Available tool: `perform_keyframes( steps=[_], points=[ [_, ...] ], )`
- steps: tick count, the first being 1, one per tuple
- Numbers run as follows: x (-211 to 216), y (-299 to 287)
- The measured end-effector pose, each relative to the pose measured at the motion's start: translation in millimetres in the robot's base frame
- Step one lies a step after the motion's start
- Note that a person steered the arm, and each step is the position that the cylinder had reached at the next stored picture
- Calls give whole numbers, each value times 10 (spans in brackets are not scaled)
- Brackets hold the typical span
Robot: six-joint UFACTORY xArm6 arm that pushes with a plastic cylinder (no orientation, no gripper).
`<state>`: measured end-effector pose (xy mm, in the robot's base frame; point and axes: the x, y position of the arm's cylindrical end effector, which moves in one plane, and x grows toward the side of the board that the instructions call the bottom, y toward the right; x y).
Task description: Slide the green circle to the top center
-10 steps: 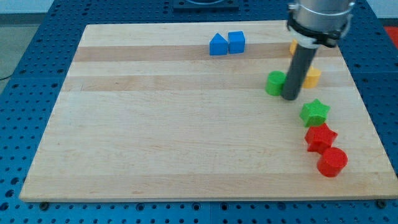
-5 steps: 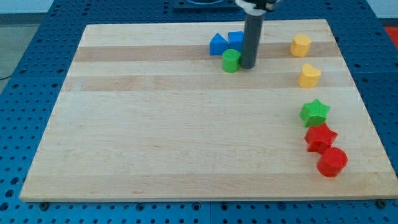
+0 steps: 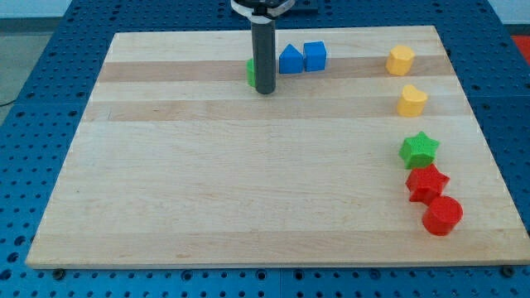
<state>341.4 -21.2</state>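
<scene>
The green circle (image 3: 250,73) sits near the view's top centre, mostly hidden behind my dark rod; only its left edge shows. My tip (image 3: 265,90) rests on the board touching the circle's right and lower side. Two blue blocks stand just to the right of the rod: a house-shaped one (image 3: 291,60) and a cube (image 3: 315,56).
Two yellow blocks (image 3: 400,60) (image 3: 411,100) stand at the view's upper right. Below them are a green star (image 3: 418,150), a red star-like block (image 3: 426,182) and a red circle (image 3: 441,216). The wooden board (image 3: 207,182) lies on a blue perforated table.
My tip has swept from the right side of the board to the top centre, pushing the green circle leftward past the blue blocks. The other blocks have not moved.
</scene>
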Motion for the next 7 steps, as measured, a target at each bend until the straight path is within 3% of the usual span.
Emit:
perform_keyframes(
  steps=[3,7],
  points=[
    [-1,-422],
    [-170,-356]
  ],
)
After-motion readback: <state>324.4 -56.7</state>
